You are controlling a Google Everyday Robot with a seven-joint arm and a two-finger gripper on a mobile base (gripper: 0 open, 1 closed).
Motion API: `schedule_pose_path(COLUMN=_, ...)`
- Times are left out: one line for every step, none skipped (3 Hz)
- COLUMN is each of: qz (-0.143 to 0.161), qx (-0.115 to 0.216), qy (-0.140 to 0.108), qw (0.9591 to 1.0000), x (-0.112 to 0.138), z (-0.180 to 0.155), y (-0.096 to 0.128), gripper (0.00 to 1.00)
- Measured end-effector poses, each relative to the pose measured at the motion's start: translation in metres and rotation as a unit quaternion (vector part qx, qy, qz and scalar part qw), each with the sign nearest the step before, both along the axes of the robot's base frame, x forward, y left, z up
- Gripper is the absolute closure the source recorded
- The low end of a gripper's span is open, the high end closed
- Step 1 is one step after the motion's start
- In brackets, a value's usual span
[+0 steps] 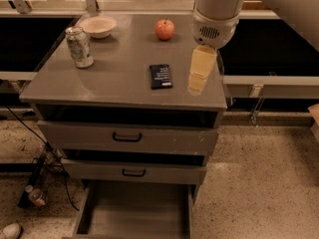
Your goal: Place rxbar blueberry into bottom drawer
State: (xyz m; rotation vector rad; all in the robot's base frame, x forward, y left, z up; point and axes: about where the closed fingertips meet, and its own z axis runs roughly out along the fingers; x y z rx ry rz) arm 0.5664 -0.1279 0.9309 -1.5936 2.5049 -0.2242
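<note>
The rxbar blueberry, a flat dark navy bar with pale text, lies on the grey cabinet top near the middle right. My gripper hangs from the white arm just to the right of the bar, above the cabinet top's right part, and holds nothing. The bottom drawer is pulled out below the two upper drawers, and its plain grey inside shows.
A silver-green can stands at the left of the top. A white bowl sits at the back left and a red apple at the back middle. The two upper drawers are shut. Cables and a bottle lie on the floor at left.
</note>
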Motion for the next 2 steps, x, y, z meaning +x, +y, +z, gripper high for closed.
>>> schedule_pose_path(qz=0.009, qx=0.012, qy=-0.007, qw=0.9999, x=0.0038, z=0.0000, y=0.0018, gripper=0.00)
schedule_pose_path(qz=0.059, qx=0.056, qy=-0.022, qw=0.9965, x=0.0122, z=-0.0011, y=0.0112, gripper=0.00)
